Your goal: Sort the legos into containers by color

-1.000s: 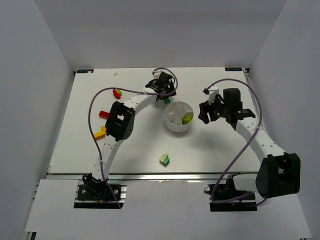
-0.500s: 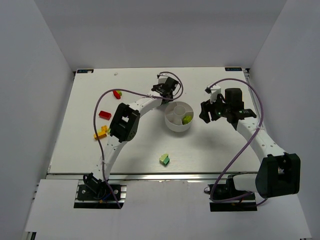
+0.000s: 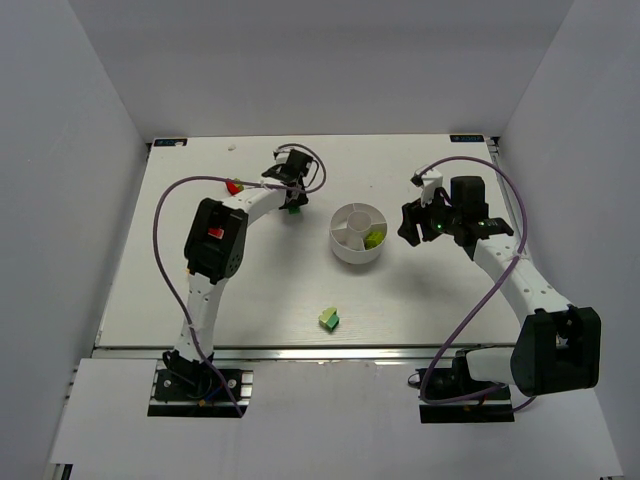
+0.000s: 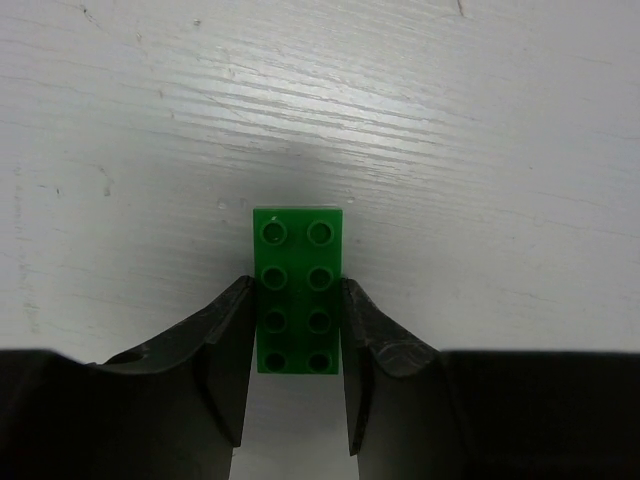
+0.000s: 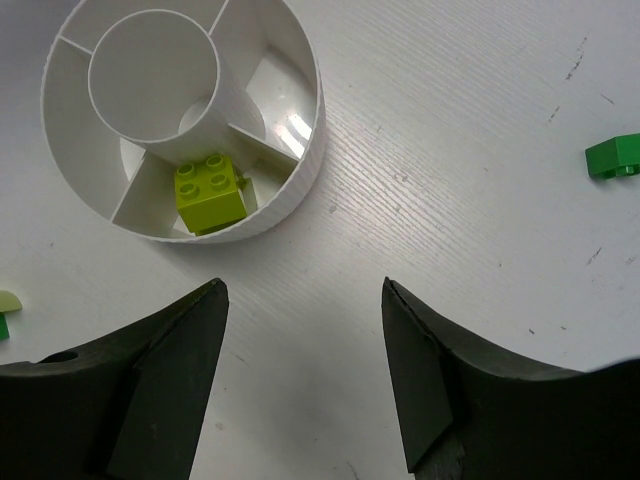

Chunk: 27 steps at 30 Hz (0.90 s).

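Note:
A dark green lego [image 4: 298, 290] lies flat on the table with my left gripper [image 4: 297, 285] shut on its long sides. From above, that gripper [image 3: 293, 198] and lego [image 3: 295, 208] are left of the white divided dish [image 3: 340, 250]. A lime lego [image 3: 373, 238] sits in the dish's right wedge [image 5: 208, 190]. My right gripper [image 3: 410, 225] hangs open just right of the dish, nothing between its fingers [image 5: 305, 290]. A red lego [image 3: 233, 186] lies further left. A pale green and lime pair [image 3: 329, 319] rests near the front.
The left arm's links arch over the table's left half and hide what lies beneath. A dark green piece [image 5: 615, 157] shows at the right edge of the right wrist view. White walls close in the table on three sides.
The left arm swung left, away from the dish's far side, and its jaws closed onto the dark green lego. The right arm has not moved.

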### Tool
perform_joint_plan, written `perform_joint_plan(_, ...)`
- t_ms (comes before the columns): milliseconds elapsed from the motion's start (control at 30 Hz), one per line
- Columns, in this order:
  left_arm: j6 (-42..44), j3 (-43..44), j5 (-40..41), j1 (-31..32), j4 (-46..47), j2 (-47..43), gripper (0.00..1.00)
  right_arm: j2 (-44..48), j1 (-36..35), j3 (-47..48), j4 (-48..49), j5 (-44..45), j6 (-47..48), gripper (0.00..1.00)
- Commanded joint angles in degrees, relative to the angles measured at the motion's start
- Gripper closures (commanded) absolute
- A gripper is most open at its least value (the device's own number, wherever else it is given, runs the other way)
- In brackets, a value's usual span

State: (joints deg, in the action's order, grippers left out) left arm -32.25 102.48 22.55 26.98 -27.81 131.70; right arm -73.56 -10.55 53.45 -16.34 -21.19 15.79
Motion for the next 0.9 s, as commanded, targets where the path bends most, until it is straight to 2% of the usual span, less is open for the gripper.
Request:
perform_joint_plan(0,1.6,-2.6,-7.1,-1.8,-3.7,-3.2,0.74,-0.1,0.3,1.8,1.4,-1.4,-0.1,0.32)
perform_joint_plan(100,2.1,-4.6,-11.4,-2.2,-2.3,-6.2,0.79,0.0,0.2,1.9,1.2,-2.0,0.0,0.32)
perform_joint_plan(233,2.2,-9.0,-15.9,-2.9,0.8,-11.5,0.81,0.0,0.3,2.2,1.0,-2.5,0.3,0.32)
perform_joint_plan(400,1.1,-18.0,-26.0,-3.3,5.7,-18.9,0.82,-0.1,0.2,2.4,0.7,-3.1,0.6,0.32)
perform_joint_plan(667,-7.6,-33.8,-41.1,-4.8,18.3,-33.3,0.84,0.1,0.2,2.4,0.3,-3.8,0.6,0.32)
perform_joint_plan(867,-16.3,-42.4,-52.9,-5.0,28.8,-38.7,0.84,0.3,0.2,2.4,0.2,-3.9,0.6,0.32)
